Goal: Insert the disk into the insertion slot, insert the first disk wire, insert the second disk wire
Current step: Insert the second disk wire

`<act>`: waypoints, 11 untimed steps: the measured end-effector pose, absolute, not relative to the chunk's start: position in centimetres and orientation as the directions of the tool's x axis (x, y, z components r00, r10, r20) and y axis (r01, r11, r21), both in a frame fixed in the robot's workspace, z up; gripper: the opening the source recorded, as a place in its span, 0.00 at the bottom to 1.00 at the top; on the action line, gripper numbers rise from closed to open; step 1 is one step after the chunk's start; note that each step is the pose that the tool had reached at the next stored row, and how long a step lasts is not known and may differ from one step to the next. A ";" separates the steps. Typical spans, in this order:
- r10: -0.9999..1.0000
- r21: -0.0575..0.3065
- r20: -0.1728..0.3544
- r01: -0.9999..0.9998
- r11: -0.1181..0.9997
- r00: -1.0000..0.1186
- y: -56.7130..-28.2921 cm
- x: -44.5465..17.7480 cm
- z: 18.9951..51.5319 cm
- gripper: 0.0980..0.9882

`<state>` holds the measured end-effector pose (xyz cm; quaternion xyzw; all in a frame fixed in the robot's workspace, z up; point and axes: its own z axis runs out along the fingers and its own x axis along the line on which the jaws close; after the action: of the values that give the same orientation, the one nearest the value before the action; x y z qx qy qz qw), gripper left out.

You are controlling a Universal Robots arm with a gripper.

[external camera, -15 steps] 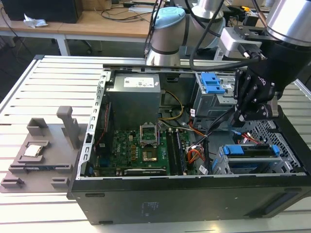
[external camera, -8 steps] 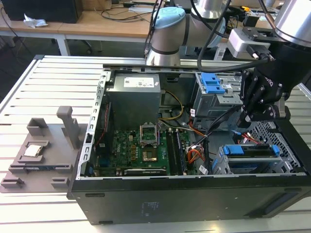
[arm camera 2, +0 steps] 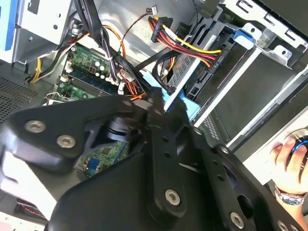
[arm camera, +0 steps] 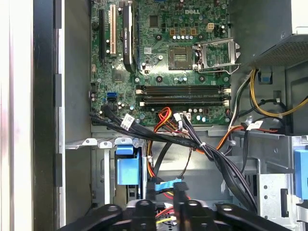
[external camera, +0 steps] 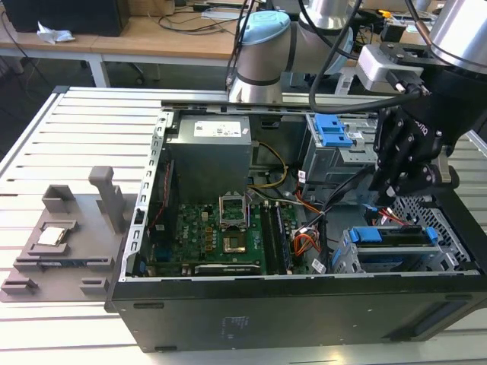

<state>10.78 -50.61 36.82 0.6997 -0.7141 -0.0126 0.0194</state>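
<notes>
White slatted metal table [external camera: 46, 137] carries the lot, and wooden desks [external camera: 152, 34] line the back of the room. At the exterior view's left sits a grey plastic fixture tray [external camera: 23, 262] w/ a small silver chip [external camera: 52, 236] in it. Next along is an open black PC case [external camera: 266, 319] on its side, w/ a green motherboard [external camera: 221, 236] flat inside and a grey metal power-supply box [external camera: 209, 156] behind that. The silver robot arm w/ pale blue joint cap [external camera: 262, 38] rises just past the case's rear edge.

Moving right, there's a taller grey metal cage w/ blue tab [external camera: 332, 131]. Below it a bundle of black, red, orange and yellow wires [external camera: 308, 242] crosses btwn board and bays, right in the way.

Far right, the flat rectangular disk in its bright blue plastic carrier [external camera: 392, 237] sits in the insertion slot of the silver perforated sheet-metal cage [external camera: 346, 258]. The black gripper [external camera: 384, 194] hangs just above it, fingers slightly apart at a light-blue flat wire connector [arm camera: 166, 185]. Both wrist views show that gap.

The case's side wall runs close on the exterior view's right, and there's open air over the motherboard. In the second wrist view, a person's hand [arm camera 2: 288, 161] rests outside the case.
</notes>
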 end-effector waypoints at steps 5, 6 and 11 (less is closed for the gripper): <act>-1.000 0.045 0.010 -0.999 0.021 -0.021 -50.6 10.8 36.7 0.30; -1.000 0.045 0.010 -0.999 0.029 -0.029 -50.6 10.8 36.6 0.30; -0.991 0.043 0.024 -0.990 0.134 -0.133 -50.6 10.8 36.2 0.30</act>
<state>10.79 -50.61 36.15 0.6581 -0.7525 -0.0082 0.0235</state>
